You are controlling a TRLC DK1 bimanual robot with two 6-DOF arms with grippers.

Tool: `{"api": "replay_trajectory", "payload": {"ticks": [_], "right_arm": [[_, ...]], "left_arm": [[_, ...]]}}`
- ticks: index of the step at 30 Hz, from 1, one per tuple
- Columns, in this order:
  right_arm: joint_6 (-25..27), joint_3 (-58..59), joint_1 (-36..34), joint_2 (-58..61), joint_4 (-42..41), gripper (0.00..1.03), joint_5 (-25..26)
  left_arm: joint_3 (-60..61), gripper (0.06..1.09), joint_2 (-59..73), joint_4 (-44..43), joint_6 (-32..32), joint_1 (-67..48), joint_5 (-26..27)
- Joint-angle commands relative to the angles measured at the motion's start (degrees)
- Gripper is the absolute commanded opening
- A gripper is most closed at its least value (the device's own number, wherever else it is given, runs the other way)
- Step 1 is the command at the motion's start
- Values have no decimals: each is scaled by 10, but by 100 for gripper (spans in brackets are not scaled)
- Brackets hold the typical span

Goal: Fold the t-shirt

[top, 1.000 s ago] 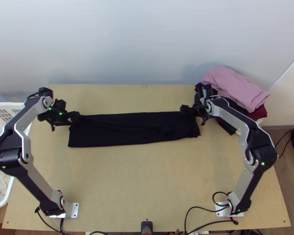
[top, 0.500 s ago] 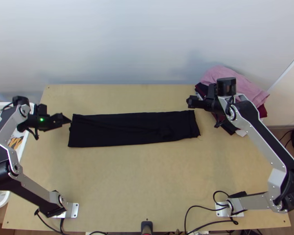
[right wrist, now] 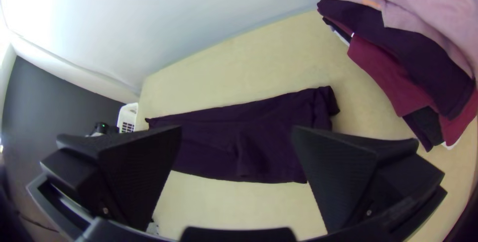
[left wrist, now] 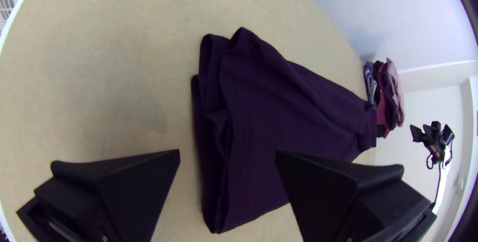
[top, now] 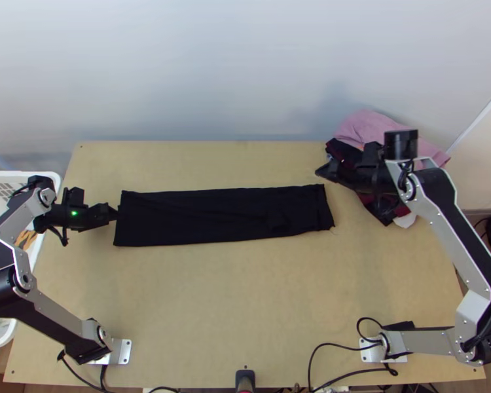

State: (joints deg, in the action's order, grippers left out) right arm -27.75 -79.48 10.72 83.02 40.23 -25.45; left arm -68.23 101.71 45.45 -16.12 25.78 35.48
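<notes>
The black t-shirt (top: 219, 216) lies folded into a long flat strip across the table, with layered edges at its left end. My left gripper (top: 117, 213) is at the strip's left end in the top view. In the left wrist view my left gripper (left wrist: 228, 153) stands open, with the t-shirt (left wrist: 269, 122) beyond its fingers. Past the strip's far right corner is my right gripper (top: 318, 172), beside the garment pile. My right gripper (right wrist: 236, 130) is open in the right wrist view, and the t-shirt (right wrist: 249, 142) lies farther off, not held.
A pile of folded garments, pink (top: 370, 128) on top and dark and maroon below, lies at the table's back right corner. A white basket (top: 3, 334) with things in it stands against the left side. Cables run along the table's near edge (top: 278, 383).
Both grippers have come away from the t-shirt, the left one leftward and the right one rightward. Lately the left has come slightly back toward the strip. The t-shirt lies as before.
</notes>
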Motion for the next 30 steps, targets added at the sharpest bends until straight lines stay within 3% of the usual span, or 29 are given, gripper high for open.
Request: {"api": "replay_trajectory", "payload": {"ticks": [1, 20, 22, 23, 25, 26, 30], "right_arm": [[-27, -30, -3, -18, 12, 99, -15], [-44, -52, -1, -36, 26, 99, -21], [-43, -50, -2, -38, 27, 99, -21], [-43, -47, -3, -40, 27, 99, -21], [-43, -40, -3, -44, 27, 99, -21], [-42, -37, -4, -45, 27, 99, -21], [-42, -23, -6, -56, 27, 99, -21]], "left_arm": [[14, 99, 23, -10, -6, 4, 7], [46, 98, 60, -127, 154, -182, -19], [53, 86, 53, -137, 168, -190, -22], [59, 73, 47, -143, 173, -191, -23], [68, 24, 43, -155, 175, -188, -31], [68, 9, 44, -155, 175, -184, -43], [75, 10, 30, -133, 139, -125, -44]]}}
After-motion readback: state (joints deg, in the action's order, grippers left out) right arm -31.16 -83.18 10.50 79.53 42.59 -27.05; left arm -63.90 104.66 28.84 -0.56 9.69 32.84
